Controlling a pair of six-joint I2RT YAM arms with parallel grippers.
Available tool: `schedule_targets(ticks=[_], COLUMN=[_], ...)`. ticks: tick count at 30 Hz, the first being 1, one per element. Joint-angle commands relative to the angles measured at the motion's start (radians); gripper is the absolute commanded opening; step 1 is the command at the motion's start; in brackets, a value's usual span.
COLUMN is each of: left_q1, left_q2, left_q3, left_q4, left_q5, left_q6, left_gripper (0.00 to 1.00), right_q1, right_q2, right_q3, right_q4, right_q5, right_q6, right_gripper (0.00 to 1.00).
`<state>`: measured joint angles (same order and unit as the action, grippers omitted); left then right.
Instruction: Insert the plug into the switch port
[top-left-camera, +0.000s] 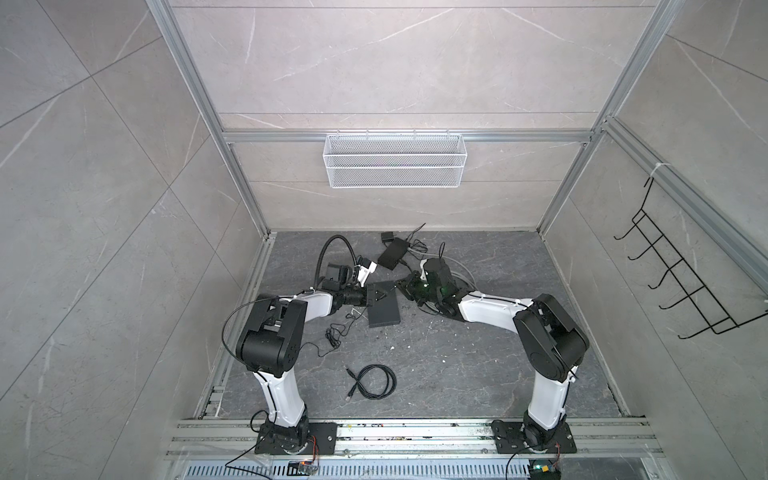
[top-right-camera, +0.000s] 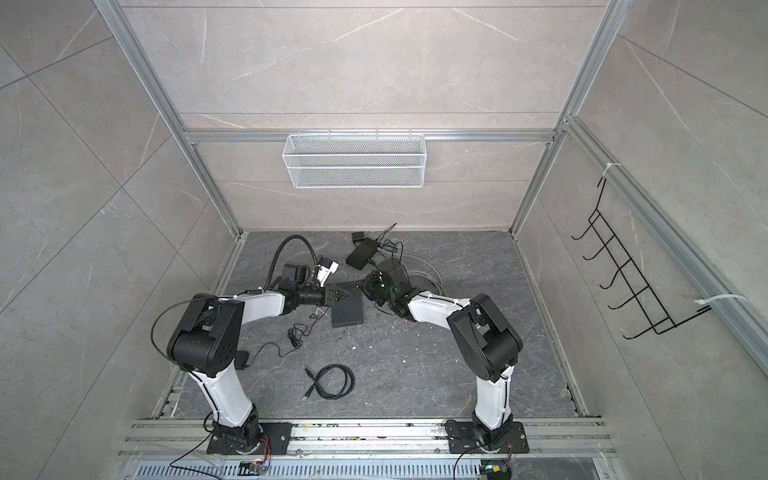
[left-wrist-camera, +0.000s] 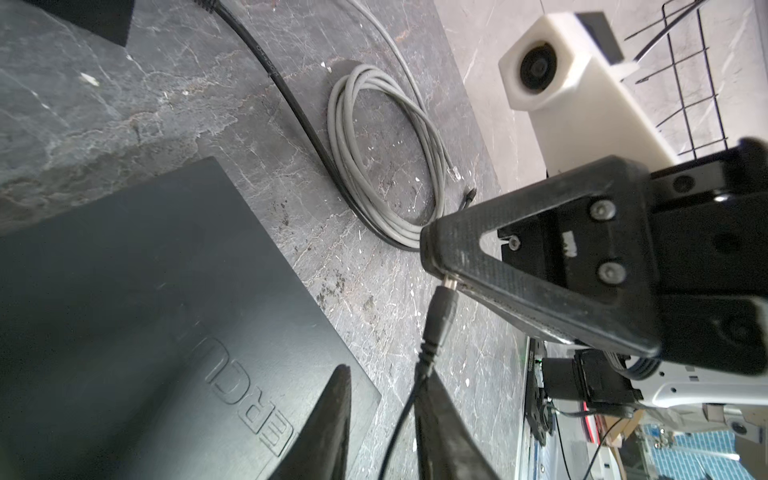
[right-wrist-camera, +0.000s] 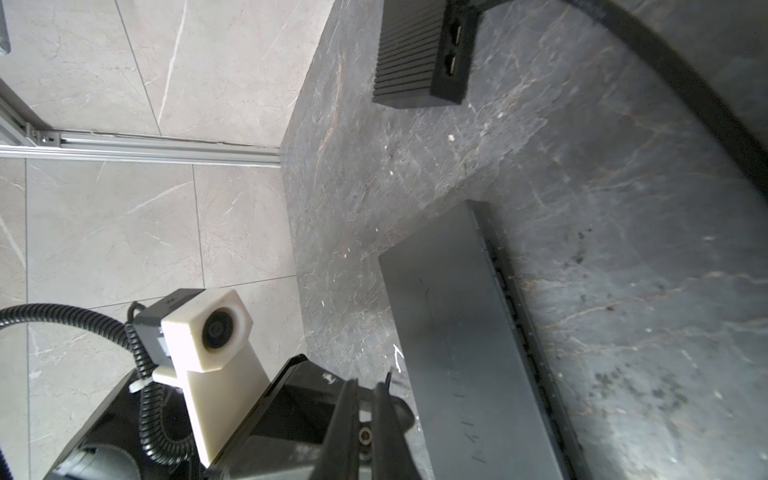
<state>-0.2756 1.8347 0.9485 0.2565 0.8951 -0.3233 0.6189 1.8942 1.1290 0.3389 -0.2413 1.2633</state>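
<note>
My left gripper (left-wrist-camera: 386, 374) is nearest, its fingers a narrow gap apart, with the thin black cable (left-wrist-camera: 401, 415) running up through that gap rather than pinched. Just past it the plug (left-wrist-camera: 438, 320) hangs beside the switch (left-wrist-camera: 145, 299), clear of its edge and not yet in a port. Its metal tip is clamped in my right gripper (right-wrist-camera: 366, 390), whose fingers are nearly together. Farther off, a grey cable coil (left-wrist-camera: 374, 158) lies on the floor.
</note>
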Motion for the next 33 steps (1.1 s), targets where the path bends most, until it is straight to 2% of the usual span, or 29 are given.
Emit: schedule_targets(ticks=[1,8,10,24,33], left_q1=[0.0,-0.001,-0.002,-0.038,-0.04], left_q2=[-0.053,-0.052,-0.04,-0.012,-0.019], left_q3=[-0.007,-0.018,-0.014,0.013,0.018], left_q4=[0.162,0.231,0.233,0.142,0.106], left_q5=[0.006,0.021,0.037,0.035,0.027], left_q6=[-0.066,-0.109,-0.112,-0.06,-0.036], left_gripper=[0.28,0.29,0.26,0.31,0.25], right_q1=[0.0,0.002,0.003,0.009,0.01], right_q2=[-0.038,-0.031,-0.028,-0.037,-0.045], right_q3=[-0.016,-0.02,-0.021,-0.021,-0.018], right_q4=[-0.032,-0.018,-0.012,-0.012,-0.031], right_q5=[0.026,0.033,0.033,0.04,0.051], right_q6=[0.014,0.039,0.044,0.053,0.042], right_gripper=[0.08,0.08,0.08,0.07,0.07])
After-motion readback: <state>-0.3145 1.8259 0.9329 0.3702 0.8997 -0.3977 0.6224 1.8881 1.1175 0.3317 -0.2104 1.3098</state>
